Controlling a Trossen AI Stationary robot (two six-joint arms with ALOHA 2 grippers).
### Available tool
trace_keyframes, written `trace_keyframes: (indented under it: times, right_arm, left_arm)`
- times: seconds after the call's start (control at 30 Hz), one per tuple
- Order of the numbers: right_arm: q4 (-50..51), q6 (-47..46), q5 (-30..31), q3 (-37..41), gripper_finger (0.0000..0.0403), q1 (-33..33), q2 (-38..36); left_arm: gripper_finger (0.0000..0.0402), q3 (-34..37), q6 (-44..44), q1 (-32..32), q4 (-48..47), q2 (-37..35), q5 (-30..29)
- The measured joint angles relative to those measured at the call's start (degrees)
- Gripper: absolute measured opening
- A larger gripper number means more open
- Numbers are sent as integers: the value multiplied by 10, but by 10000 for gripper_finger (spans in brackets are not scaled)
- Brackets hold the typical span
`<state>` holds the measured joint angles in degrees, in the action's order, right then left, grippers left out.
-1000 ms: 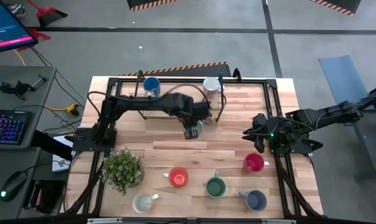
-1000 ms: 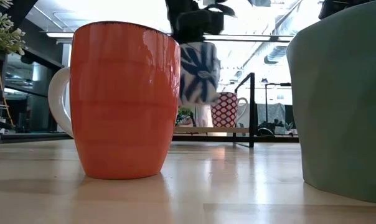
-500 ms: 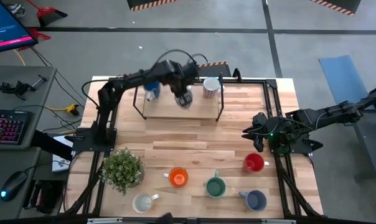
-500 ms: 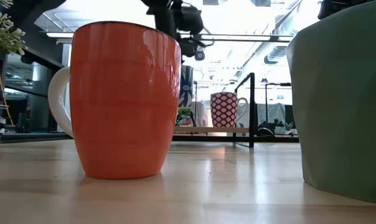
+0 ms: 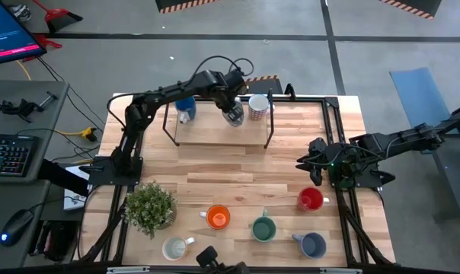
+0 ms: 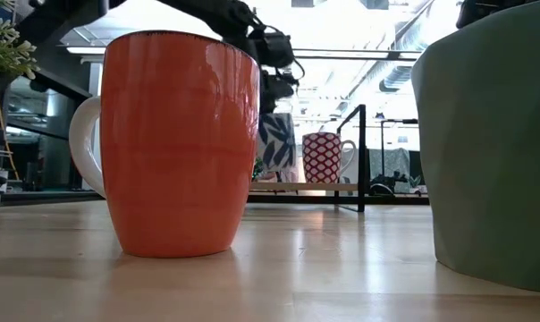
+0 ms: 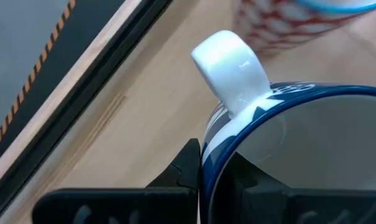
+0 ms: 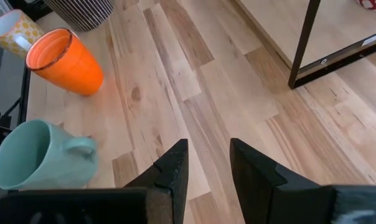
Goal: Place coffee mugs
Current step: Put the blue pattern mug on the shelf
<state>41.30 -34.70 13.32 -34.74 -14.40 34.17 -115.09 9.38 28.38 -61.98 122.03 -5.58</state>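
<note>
My left gripper [image 5: 232, 116] reaches over the raised wooden shelf [image 5: 215, 133] at the table's far side, shut on a blue-and-white patterned mug [image 6: 277, 143]. That mug is between a blue mug [image 5: 186, 106] and a red-patterned mug [image 5: 258, 106], both standing on the shelf. Red [image 5: 310, 199], orange [image 5: 217, 217], green [image 5: 263, 227], slate-blue [image 5: 312, 244] and cream [image 5: 175, 247] mugs stand on the near table. My right gripper [image 8: 208, 162] waits open at the table's right side, touching nothing. My left gripper holds the patterned mug by its wall at the rim [image 7: 208, 155], right beside the white handle [image 7: 228, 65]. One finger is inside the mug and one outside. The fingers come steeply from above. The mug hangs upright, its base still a little above the shelf top.
A leafy potted plant [image 5: 150, 207] stands at the near left. The shelf's black frame posts [image 5: 269, 133] rise beside the held mug. Bare wood lies between the shelf and the near row of mugs.
My left gripper has carried the patterned mug from above the table's middle toward the far edge, then a little to the right over the shelf. It has rolled on the way and come down toward the shelf top, the mug staying upright.
</note>
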Motion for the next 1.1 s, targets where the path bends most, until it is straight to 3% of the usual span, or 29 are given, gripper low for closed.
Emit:
trace_keyframes:
  times: [0.37,0.67,0.87,1.1]
  right_arm:
    - [0,0,0,0,99,0,0]
    - [0,0,0,0,99,0,0]
    - [0,0,0,0,99,0,0]
    - [0,0,0,0,99,0,0]
  left_arm:
    - [13,0,0,0,8,27,-14]
    - [87,0,-9,1,10,27,-24]
    - [111,-9,-10,1,23,27,-26]
    - [123,-66,-10,1,-15,27,-22]
